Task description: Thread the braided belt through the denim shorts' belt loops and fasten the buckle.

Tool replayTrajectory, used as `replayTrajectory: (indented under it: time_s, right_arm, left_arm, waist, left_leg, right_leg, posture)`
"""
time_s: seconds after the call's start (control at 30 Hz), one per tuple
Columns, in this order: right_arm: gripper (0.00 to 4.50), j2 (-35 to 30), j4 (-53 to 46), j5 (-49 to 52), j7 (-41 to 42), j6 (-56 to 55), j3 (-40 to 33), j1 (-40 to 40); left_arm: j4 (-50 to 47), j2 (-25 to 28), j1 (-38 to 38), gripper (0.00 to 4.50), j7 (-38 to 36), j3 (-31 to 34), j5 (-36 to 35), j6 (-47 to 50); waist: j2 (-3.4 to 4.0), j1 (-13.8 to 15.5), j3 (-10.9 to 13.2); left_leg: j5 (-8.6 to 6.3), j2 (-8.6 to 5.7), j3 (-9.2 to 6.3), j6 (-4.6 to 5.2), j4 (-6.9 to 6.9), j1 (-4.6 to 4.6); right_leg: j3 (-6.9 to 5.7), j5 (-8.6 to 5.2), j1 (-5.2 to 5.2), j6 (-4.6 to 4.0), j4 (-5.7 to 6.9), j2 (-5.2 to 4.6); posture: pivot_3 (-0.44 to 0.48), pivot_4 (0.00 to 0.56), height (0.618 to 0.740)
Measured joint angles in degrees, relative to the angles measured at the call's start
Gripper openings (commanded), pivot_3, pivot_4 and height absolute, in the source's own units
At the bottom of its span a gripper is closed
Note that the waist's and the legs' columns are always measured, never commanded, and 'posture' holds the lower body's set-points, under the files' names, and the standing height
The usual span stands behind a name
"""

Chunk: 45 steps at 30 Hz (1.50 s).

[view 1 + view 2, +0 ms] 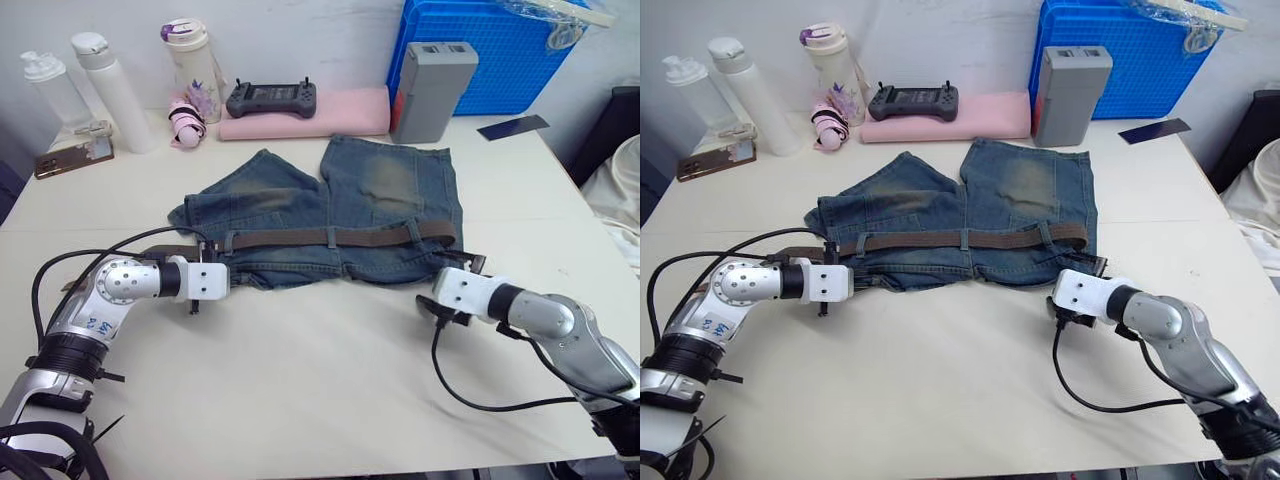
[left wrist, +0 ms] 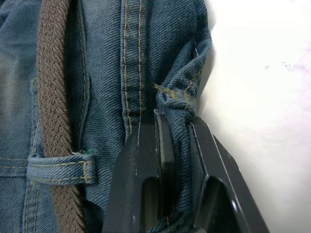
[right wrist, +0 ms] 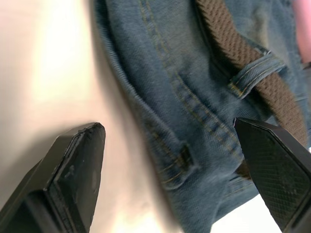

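Fingers (image 2: 146, 160) on my left gripper (image 2: 167, 160) are pinched on a bunched fold of the denim shorts (image 1: 330, 215), right at the hem edge where the fabric meets the pale worktop (image 1: 330, 380); in the left wrist view I can see the fold squeezed between the two black pads. On the other side, my right gripper (image 3: 170, 174) has its fingers (image 3: 73, 170) spread wide, one over bare worktop and the other over the denim, with the edge of the shorts lying between them and nothing gripped. From the head camera, the shorts lie flat in the centre of the frame, legs pointing toward the top, waistband toward the bottom. I see the braided belt (image 1: 330, 237) running across the waistband from left to right, dark brown and woven, passing under several belt loops (image 2: 58, 167); one loop shows plainly in the left wrist view with the strap beneath it, and another in the right wrist view. A tan end of the belt sticks out at the left of the shorts, just beside my left wrist. I cannot make out the buckle clearly, nor whether it is fastened. Along the upper part of the frame stand two white bottles (image 1: 95, 90), a lidded tumbler (image 1: 193, 65), a black handheld controller (image 1: 271, 98) on a pink folded cloth (image 1: 320, 115), a grey box (image 1: 432, 90) and a blue crate (image 1: 490, 50).
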Motion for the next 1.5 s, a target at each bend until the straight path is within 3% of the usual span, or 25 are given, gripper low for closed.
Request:
replayTrajectory:
  time_s: [0.03,0.3,0.53,0.83,0.87,0.93,0.97,1.03,1.17,1.2,1.3,1.5]
  right_arm:
    - [3.72,0.36,1.38,-0.17,0.44,0.17,0.53,-1.09]
    - [0.04,1.77,1.17,2.64,7.05,7.74,-0.01,-1.87]
    - [0.04,-0.86,-8.07,8.72,13.67,15.33,-3.44,3.82]
    - [0.04,0.05,-8.62,8.33,13.05,17.56,-2.95,3.07]
    - [0.44,0.27,-8.54,8.34,12.83,17.72,-2.96,2.94]
    - [1.14,0.75,-8.39,8.62,12.4,18.36,-3.27,2.88]
    - [1.7,1.07,-8.19,8.8,12.19,18.67,-3.66,2.87]
    - [2.29,1.76,-7.63,10.8,12.3,20.73,-5.82,2.87]
    - [4.11,1.77,-8.23,17.28,14.63,26.31,-10.97,2.43]
    - [4.46,1.78,-9.03,20.14,15.53,28.62,-12.59,1.38]
    - [4.46,1.8,-9.86,30.66,17.15,38.91,-20.03,-6.18]
    - [4.46,8.58,-1.23,36.03,8.42,56.37,-20.42,-20.56]
  left_arm:
    - [0.3,0.04,0.03,0.29,-0.02,0.19,0.17,-0.67]
    - [1.65,0.98,1.7,0.29,0.07,2.01,-0.1,-2.89]
    - [0.36,2.96,5.37,0.29,1.67,3.74,-0.63,-5.43]
    - [-1.28,2.99,6.8,0.29,1.62,4.41,-1.61,-3.77]
    - [-2.1,2.99,7.33,1.11,0.99,4.78,-2.53,-2.82]
    - [-3.16,2.92,8.24,1.68,0.24,5.41,-4.08,-1.34]
    - [-3.58,2.92,8.63,2.16,-0.02,5.78,-4.87,-0.65]
    - [-5.44,2.94,9.72,2.64,-1.21,6.79,-6.62,1.47]
    - [-8.36,3.08,11.5,4.27,-1.54,8.23,-7.96,3.62]
    - [-9.87,3.47,12.22,4.5,-1.93,8.85,-8.41,4.7]
    - [-15.38,4.83,15.18,4.5,-5.15,10.29,-11.1,9.96]
    - [-23.9,4.71,17.64,4.5,-7.06,12.67,-15.42,18.96]
  waist:
    - [-0.04,-0.02,-0.02]
    - [-0.06,0.07,-0.04]
    - [-0.06,0.15,-0.04]
    - [-0.06,0.06,-0.04]
    - [-0.06,0.0,-0.04]
    - [-0.06,0.01,-0.04]
    - [-0.06,0.05,-0.04]
    - [-0.05,0.25,-0.04]
    - [-0.03,0.44,-0.02]
    - [-0.02,0.47,-0.01]
    - [0.03,0.19,0.02]
    - [0.04,0.19,0.05]
  left_leg:
    - [0.0,0.0,0.0,0.0,0.0,0.01]
    - [-0.01,0.0,-0.08,0.01,-0.03,-0.05]
    - [-0.03,0.0,-0.14,0.02,-0.18,-0.08]
    - [-0.03,0.0,-0.1,0.01,-0.12,-0.06]
    - [-0.03,0.0,-0.09,0.01,-0.12,-0.06]
    - [-0.03,0.01,-0.1,0.01,-0.12,-0.07]
    - [-0.03,0.01,-0.1,0.01,-0.12,-0.07]
    - [-0.03,-0.03,-0.11,0.01,-0.1,-0.09]
    - [-0.05,-0.03,-0.16,0.05,-0.1,-0.15]
    - [-0.06,-0.04,-0.17,0.06,-0.1,-0.16]
    - [-0.07,-0.03,-0.18,0.07,-0.13,-0.17]
    - [-0.07,-0.02,-0.2,0.05,-0.15,-0.24]
  right_leg:
    - [0.04,0.0,0.01,0.0,0.02,0.0]
    - [0.03,0.0,0.02,0.0,-0.04,-0.02]
    - [-0.05,0.0,-0.01,0.0,-0.13,-0.03]
    - [-0.01,0.0,0.0,0.0,-0.1,-0.04]
    - [-0.01,0.0,0.0,0.0,-0.1,-0.04]
    - [-0.01,0.0,-0.01,0.0,-0.1,-0.04]
    - [-0.02,0.0,-0.01,0.0,-0.1,-0.04]
    - [-0.03,0.0,0.0,0.0,-0.1,-0.09]
    - [-0.05,0.0,-0.01,0.0,-0.12,-0.11]
    - [-0.06,0.0,-0.01,0.0,-0.13,-0.11]
    - [-0.05,0.0,-0.03,0.0,-0.15,-0.11]
    - [-0.01,0.0,-0.1,-0.01,-0.14,-0.16]
  posture:
    - [0.0,0.15,0.739]
    - [0.0,0.15,0.739]
    - [0.0,0.15,0.739]
    - [0.0,0.15,0.739]
    - [0.0,0.15,0.739]
    - [0.0,0.15,0.739]
    - [0.0,0.15,0.739]
    - [0.0,0.15,0.739]
    - [0.0,0.15,0.739]
    - [0.0,0.15,0.739]
    - [0.0,0.15,0.739]
    - [0.0,0.15,0.739]
